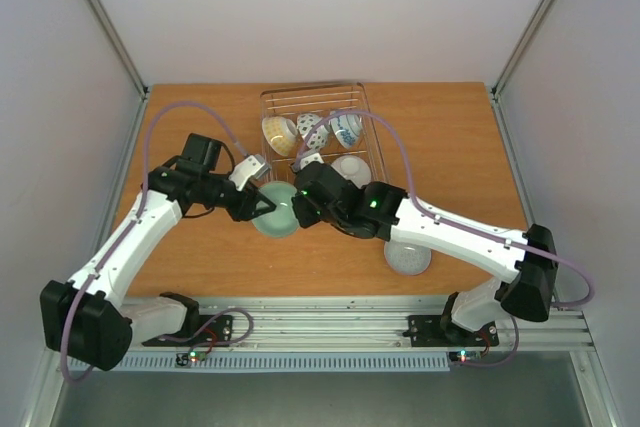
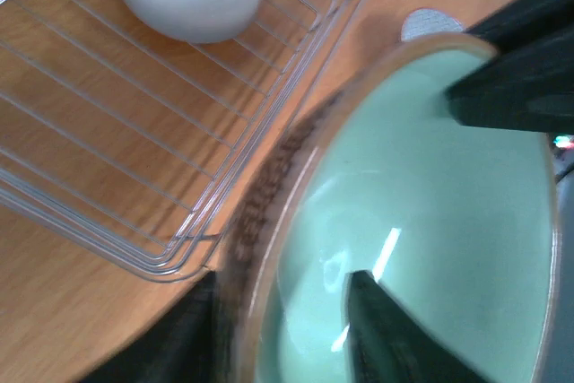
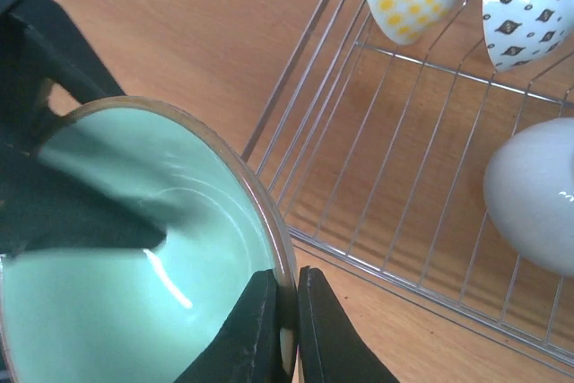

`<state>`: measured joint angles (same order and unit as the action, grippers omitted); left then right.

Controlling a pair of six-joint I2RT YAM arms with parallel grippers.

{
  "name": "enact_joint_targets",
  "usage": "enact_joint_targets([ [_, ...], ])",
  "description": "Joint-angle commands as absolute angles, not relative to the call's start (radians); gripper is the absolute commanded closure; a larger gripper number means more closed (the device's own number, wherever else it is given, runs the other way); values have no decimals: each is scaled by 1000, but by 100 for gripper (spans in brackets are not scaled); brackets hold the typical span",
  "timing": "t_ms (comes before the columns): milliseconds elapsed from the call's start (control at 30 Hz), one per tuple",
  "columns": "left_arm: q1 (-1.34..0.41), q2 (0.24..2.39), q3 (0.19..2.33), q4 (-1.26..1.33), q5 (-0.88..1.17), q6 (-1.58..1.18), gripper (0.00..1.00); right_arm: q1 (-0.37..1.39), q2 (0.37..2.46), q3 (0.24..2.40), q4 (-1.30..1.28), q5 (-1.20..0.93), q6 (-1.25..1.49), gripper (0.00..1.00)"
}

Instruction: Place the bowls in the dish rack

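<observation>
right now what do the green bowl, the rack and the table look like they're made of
Green bowl: likely glazed ceramic, glossy; sharp light streaks inside, brownish rim.
Rack: thin metal wire, shiny silver; bright glints along the bars.
Table: wood or wood-look laminate, smooth satin; grain shows, can't tell which.

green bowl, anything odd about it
Yes. The green bowl is held nearly level just outside the rack, at its near left corner, not in it. The right gripper pinches its rim, and the left gripper straddles the opposite rim with jaws apart, so both arms are on one bowl.
</observation>
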<state>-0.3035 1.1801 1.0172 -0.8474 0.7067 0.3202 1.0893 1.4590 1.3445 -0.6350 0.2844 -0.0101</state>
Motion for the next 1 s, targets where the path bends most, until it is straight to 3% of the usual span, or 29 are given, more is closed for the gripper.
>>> enact_joint_targets([
  [0,-308,1198,1011,-829,710,337,78,1097,1469,1397,-561,280,-20,99],
  [67,-308,1201,1010,-827,705,336,95,1098,1474,1399,-558,280,-20,99],
  [100,-308,1205,1009,-826,704,337,99,1098,1476,1399,-556,279,-21,99],
  [367,-309,1209,1008,-841,724,357,99,1099,1486,1396,-552,286,-29,98],
  [433,-310,1203,1007,-845,733,368,99,1098,1466,1369,-532,293,-30,83],
  [533,-310,1178,994,-832,738,380,99,1084,1400,1291,-448,222,-38,39],
  [567,-309,1165,988,-823,736,382,99,1077,1380,1270,-425,184,-36,28],
  [633,-309,1140,978,-808,729,383,99,1066,1354,1237,-387,115,-28,15],
  [767,-306,1134,975,-813,738,393,100,1051,1332,1184,-331,-3,-3,2],
  [967,-299,1136,972,-816,758,401,99,979,1278,1035,-159,-245,124,1],
])
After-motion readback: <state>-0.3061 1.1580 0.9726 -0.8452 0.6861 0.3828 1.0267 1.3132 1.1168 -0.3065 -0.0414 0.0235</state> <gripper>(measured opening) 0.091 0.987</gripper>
